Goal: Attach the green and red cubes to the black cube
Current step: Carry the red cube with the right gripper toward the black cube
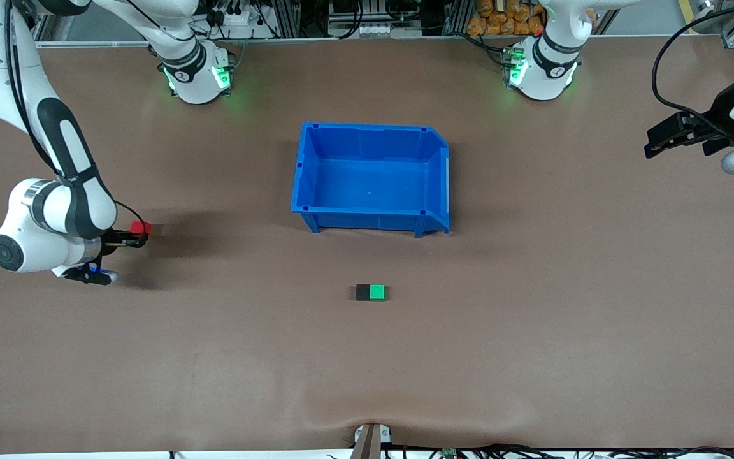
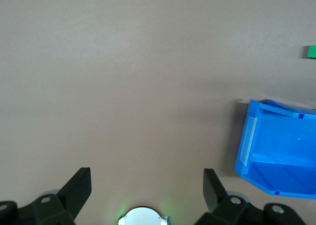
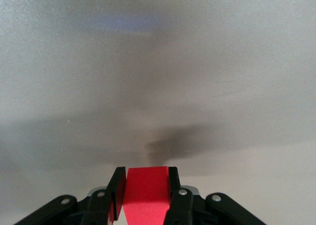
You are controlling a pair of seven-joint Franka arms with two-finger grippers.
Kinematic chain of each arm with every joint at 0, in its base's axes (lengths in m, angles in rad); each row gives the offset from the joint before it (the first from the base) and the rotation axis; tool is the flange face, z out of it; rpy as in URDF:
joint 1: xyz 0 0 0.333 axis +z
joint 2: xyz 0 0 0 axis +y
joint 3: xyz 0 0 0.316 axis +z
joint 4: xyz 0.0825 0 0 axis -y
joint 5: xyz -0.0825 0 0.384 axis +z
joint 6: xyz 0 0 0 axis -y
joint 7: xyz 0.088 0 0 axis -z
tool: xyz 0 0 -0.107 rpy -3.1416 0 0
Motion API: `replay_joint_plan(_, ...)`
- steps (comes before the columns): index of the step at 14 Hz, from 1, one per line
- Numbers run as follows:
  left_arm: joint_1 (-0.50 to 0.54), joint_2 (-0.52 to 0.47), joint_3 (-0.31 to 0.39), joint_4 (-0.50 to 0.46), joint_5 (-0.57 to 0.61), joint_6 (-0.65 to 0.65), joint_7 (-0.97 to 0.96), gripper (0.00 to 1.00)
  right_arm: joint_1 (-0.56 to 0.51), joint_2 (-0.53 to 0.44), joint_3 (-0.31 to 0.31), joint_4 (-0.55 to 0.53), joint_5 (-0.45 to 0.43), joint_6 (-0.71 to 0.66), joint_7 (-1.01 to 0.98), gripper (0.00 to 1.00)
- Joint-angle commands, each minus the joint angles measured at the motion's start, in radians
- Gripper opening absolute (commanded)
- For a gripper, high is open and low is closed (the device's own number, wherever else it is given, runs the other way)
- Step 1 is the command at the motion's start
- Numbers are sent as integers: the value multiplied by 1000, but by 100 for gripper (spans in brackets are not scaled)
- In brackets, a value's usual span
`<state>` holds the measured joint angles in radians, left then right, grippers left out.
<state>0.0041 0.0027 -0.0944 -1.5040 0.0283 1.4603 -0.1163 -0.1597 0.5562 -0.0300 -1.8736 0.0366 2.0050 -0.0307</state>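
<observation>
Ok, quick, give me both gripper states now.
Left gripper: open, holding nothing, waiting at the left arm's end of the table.
Right gripper: closed on the red cube, at the right arm's end.

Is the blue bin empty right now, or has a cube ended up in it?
Empty. The blue bin shows only bare floor; the green cube and black cube sit outside it.

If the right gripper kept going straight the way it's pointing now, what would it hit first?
The table top: the right gripper, shut on the red cube, faces only bare table in its wrist view. The blue bin and the black cube seem off that line, though depth is unclear.
</observation>
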Motion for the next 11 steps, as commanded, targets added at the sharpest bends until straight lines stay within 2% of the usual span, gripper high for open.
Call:
replay_joint_plan(1,4,-6,-7,7,-7,3,23,100,-6,-7,10,7,14,-18,53,0)
replay_joint_plan(11,-1,8,-27,-5,-2,31,23,100,-6,-15,12,22,57,-48,185,0)
